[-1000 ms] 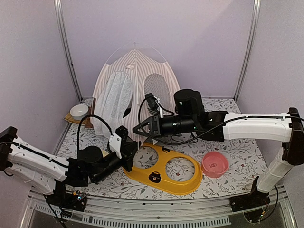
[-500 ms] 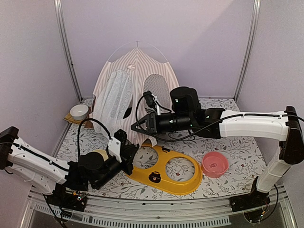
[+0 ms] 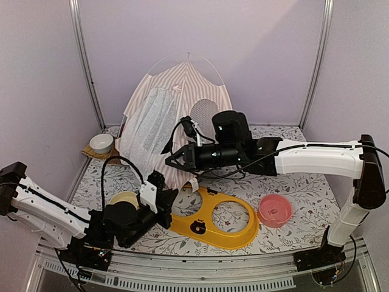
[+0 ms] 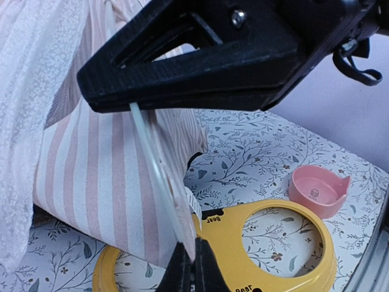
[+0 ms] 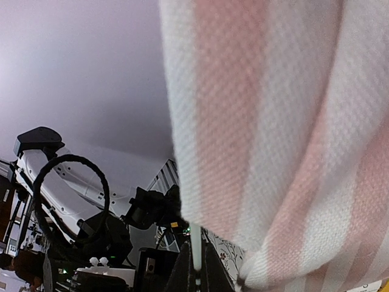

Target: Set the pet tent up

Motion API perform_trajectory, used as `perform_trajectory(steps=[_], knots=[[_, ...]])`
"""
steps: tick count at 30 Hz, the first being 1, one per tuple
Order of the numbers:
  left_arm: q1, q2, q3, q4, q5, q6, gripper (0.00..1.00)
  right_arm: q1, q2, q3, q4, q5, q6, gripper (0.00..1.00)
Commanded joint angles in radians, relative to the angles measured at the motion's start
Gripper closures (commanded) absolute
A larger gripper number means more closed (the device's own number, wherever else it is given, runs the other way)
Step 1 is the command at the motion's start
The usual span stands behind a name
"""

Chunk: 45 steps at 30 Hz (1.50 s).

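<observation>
Both the left end effector (image 3: 169,196) and right end effector (image 3: 170,160) clamp the pet tent's (image 3: 188,85) white pole (image 4: 156,176), so flex it gently together.

White arms (image 3: 316,159), black joints (image 3: 230,131) (looped cables (image 3: 119,157))

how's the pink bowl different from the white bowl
Colour: the pink bowl is pink, the white bowl off-white.
Place: the pink bowl sits near the right, by the yellow feeder stand; the white bowl is at the far left, beside the pet tent.
Support: the pink bowl rests straight on the leaf-print table cover, the white bowl on a brown mat.
Both are round and upright.
</observation>
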Motion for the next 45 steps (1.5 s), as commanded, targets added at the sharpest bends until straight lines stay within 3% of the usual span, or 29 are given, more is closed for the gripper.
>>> perform_trajectory(steps=[1,45], knots=[[-0.107,0.042,-0.040,-0.220,0.120,-0.025,1.00,-0.111,-0.023,0.109,0.233,0.211,0.009,1.00],[-0.115,0.017,-0.067,-0.276,0.090,-0.090,1.00,-0.177,-0.024,0.071,0.239,0.199,0.016,1.00]])
